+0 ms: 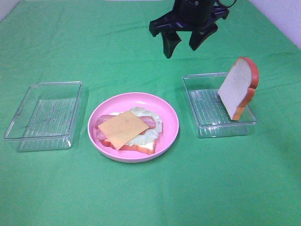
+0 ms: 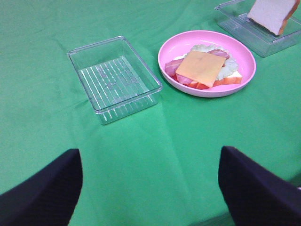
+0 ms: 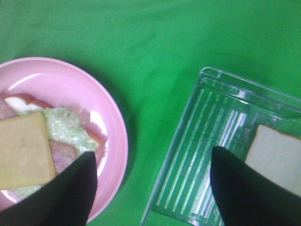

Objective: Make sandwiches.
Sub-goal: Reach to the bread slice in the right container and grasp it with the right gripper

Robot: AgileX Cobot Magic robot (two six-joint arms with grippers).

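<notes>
Nearest, the half-built sandwich (image 1: 129, 134) lies on the pink plate (image 1: 170, 117), cheese (image 1: 123, 128) uppermost. The 2nd bread slice (image 1: 239, 87) leans upright in the right tray (image 1: 202, 128). The right hand (image 1: 182, 51) hovers farther back with fingers apart and empty. The left hand (image 2: 150, 157) is likewise spread.

- counter (image 1: 141, 197): matt green cloth, lightly creased
- left tray (image 1: 44, 141) and right tray (image 1: 221, 129): clear, glossy, ribbed plastic
- plate (image 1: 170, 123): smooth pink plastic, slight sheen
- cheese slice (image 1: 123, 128): matt
</notes>
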